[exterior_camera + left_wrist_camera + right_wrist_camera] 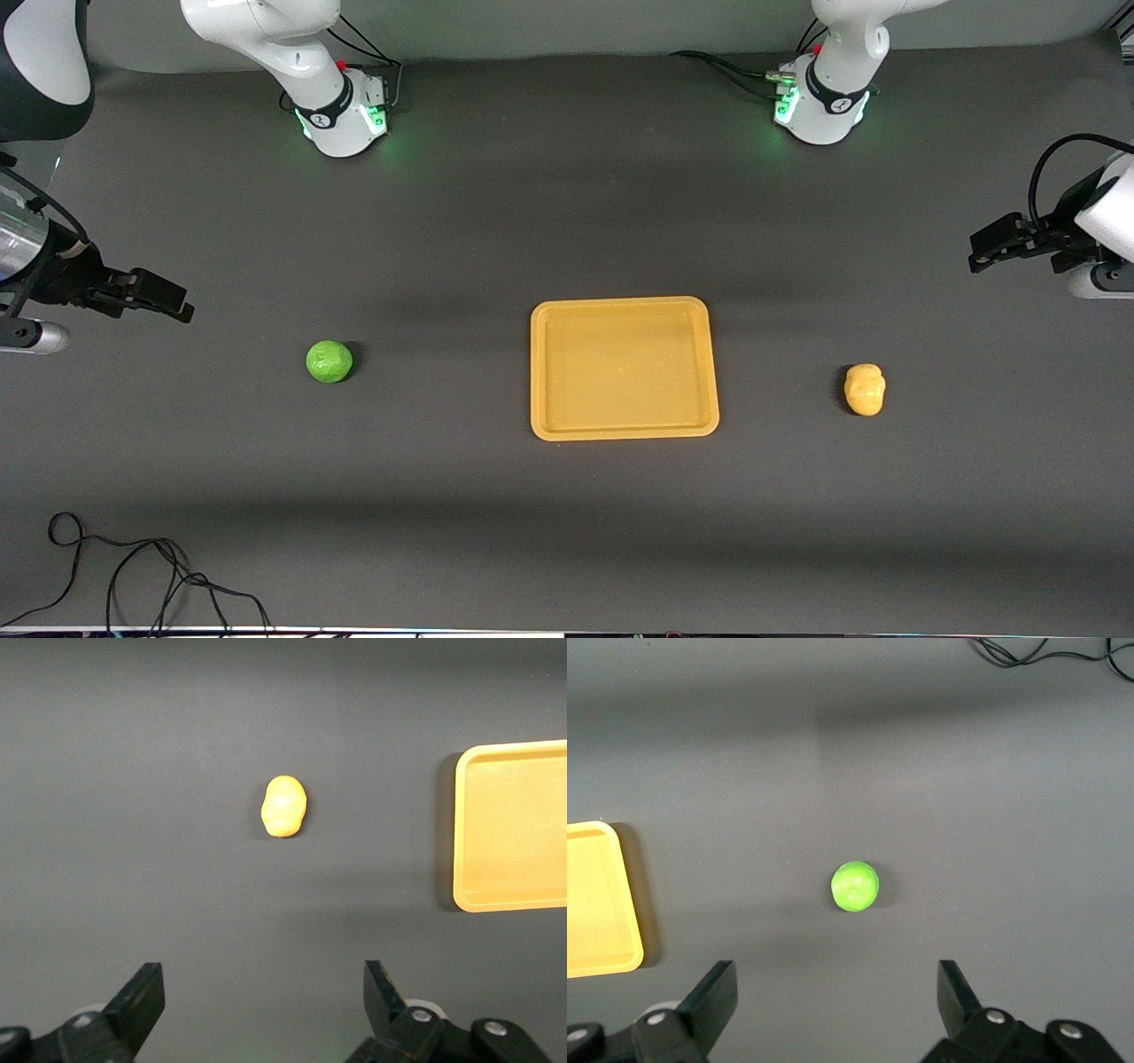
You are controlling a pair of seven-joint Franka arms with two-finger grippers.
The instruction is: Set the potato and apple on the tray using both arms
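Two grippers hanging high, fingers spread wide, nothing held. Left gripper (261, 1005) sitting over bare table at its own arm's end; small lumpy yellow-orange potato (284, 806) lying on the mat just ahead of its fingertips, long axis running roughly forward from the jaw gap, closer to this arm. Right gripper (835, 1001) mirroring over its end, shiny green round apple (855, 886) ahead of it. Flat rectangular orange-yellow plastic tray (624, 304) lying empty between both fruits.

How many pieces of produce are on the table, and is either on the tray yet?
2, neither on the tray. The apple lies toward the right arm's end, the potato toward the left arm's end. None looks hidden.
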